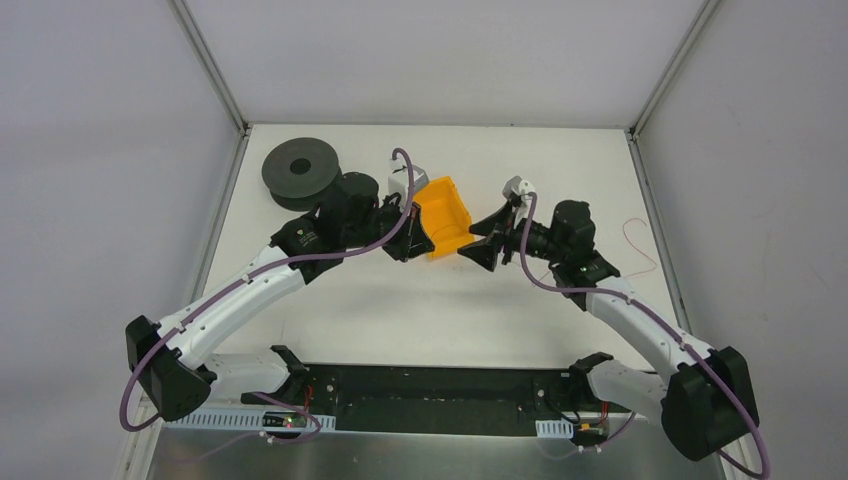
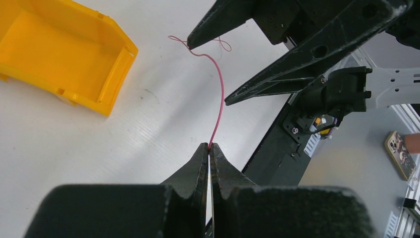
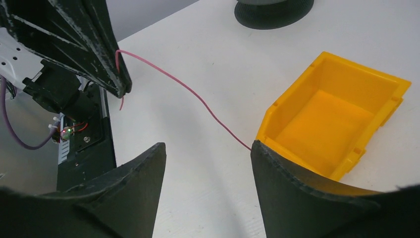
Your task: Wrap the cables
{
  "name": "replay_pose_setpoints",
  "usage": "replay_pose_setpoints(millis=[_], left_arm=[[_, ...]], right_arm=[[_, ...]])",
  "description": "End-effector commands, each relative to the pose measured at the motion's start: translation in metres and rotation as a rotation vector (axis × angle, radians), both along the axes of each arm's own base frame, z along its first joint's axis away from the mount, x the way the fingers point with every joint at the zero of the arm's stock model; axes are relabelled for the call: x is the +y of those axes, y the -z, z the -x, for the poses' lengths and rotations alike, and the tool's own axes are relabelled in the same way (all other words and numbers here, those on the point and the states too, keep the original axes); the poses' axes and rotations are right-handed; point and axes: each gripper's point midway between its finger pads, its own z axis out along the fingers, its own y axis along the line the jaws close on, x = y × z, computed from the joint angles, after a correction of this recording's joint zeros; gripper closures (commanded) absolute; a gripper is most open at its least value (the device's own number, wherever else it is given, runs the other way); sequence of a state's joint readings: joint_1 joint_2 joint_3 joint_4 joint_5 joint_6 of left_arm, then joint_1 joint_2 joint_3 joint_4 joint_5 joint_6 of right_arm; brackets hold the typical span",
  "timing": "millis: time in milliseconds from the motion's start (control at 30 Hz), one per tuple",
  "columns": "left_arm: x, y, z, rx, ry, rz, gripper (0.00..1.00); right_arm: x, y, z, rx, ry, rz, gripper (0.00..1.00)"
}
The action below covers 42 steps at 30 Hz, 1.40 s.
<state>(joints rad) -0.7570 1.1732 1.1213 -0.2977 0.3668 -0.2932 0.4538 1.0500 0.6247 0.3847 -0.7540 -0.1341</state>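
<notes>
1. One cable (image 2: 220,94), a hair-thin reddish strand, was seen stretched in the air above the table (image 1: 400,310), between the two hands and over the near edge of the yellow bin (image 3: 327,119).
2. One end was pinched at the very tips of the left hand (image 2: 209,151), whose fingers were pressed together on it.
3. Further along, the strand was laid against one fingertip of the right hand (image 3: 208,146). Its fingers were spread wide, nothing was gripped there, and a small curl of strand was left beyond that tip.
4. The rest of the same strand (image 1: 630,238) was seen lying loose on the table far to the right, well apart from both hands.
5. The pinch was made only at the fingertip ends, so a tug from the right side could be expected to draw the strand out.
6. The strand merely rested on the right finger. It could slide off, or be missed altogether if those fingers were closed beside so thin a thing.
7. The sagging middle could be caught on the bin's rim if it were lowered.
8. A black spool (image 1: 300,168) was set at the far left corner, apart from the strand.
9. The table was white, matte and faintly ribbed, with a black base plate (image 1: 430,395) at its near edge.
10. The space was closed in by plain grey walls (image 1: 100,150), with metal frame posts at the far corners.
</notes>
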Motion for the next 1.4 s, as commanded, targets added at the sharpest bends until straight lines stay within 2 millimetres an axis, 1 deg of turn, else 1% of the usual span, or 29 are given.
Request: replay_pose_setpoints(millis=[0, 100, 233, 467, 533, 567, 733, 933, 1167, 1233, 1267, 1300, 1367], left_arm=[[0.003, -0.014, 0.006, 0.0, 0.017, 0.036, 1.0], [0.005, -0.015, 0.007, 0.0, 0.016, 0.036, 1.0], [0.009, -0.017, 0.008, -0.005, 0.018, 0.03, 1.0], [0.017, -0.015, 0.009, 0.008, 0.016, 0.005, 1.0], [0.017, -0.015, 0.011, 0.01, 0.022, 0.001, 1.0], [0.018, -0.015, 0.011, 0.008, 0.021, 0.0, 1.0], [0.018, -0.017, 0.011, 0.007, 0.025, 0.006, 1.0], [0.018, -0.019, 0.011, 0.01, 0.03, 0.012, 1.0], [0.019, -0.02, 0.01, 0.008, 0.025, 0.014, 1.0], [0.019, -0.02, 0.01, 0.008, 0.022, 0.013, 1.0], [0.02, -0.019, 0.009, 0.008, 0.02, 0.012, 1.0], [0.021, -0.019, 0.008, 0.006, 0.013, 0.011, 1.0], [0.024, -0.015, 0.006, -0.001, -0.002, -0.001, 1.0]], right_arm=[[0.013, -0.035, -0.01, -0.165, -0.101, -0.037, 0.34], [0.018, -0.031, -0.012, -0.149, -0.138, -0.032, 0.35], [0.017, -0.026, -0.02, -0.153, -0.125, -0.016, 0.35], [0.006, -0.046, -0.017, -0.179, -0.142, 0.003, 0.32], [0.003, -0.046, -0.02, -0.156, -0.15, 0.015, 0.31], [0.003, -0.044, -0.02, -0.142, -0.163, 0.024, 0.31], [0.006, -0.026, -0.01, -0.077, -0.285, 0.043, 0.31], [0.009, -0.012, -0.006, -0.019, -0.326, 0.037, 0.32], [0.011, 0.007, -0.015, 0.022, -0.316, 0.048, 0.33], [0.012, 0.011, -0.018, 0.032, -0.306, 0.054, 0.38], [0.012, 0.013, -0.02, 0.041, -0.298, 0.056, 0.49], [0.012, 0.013, -0.023, 0.043, -0.28, 0.06, 0.58], [0.01, 0.01, -0.028, 0.065, -0.219, 0.057, 0.83]])
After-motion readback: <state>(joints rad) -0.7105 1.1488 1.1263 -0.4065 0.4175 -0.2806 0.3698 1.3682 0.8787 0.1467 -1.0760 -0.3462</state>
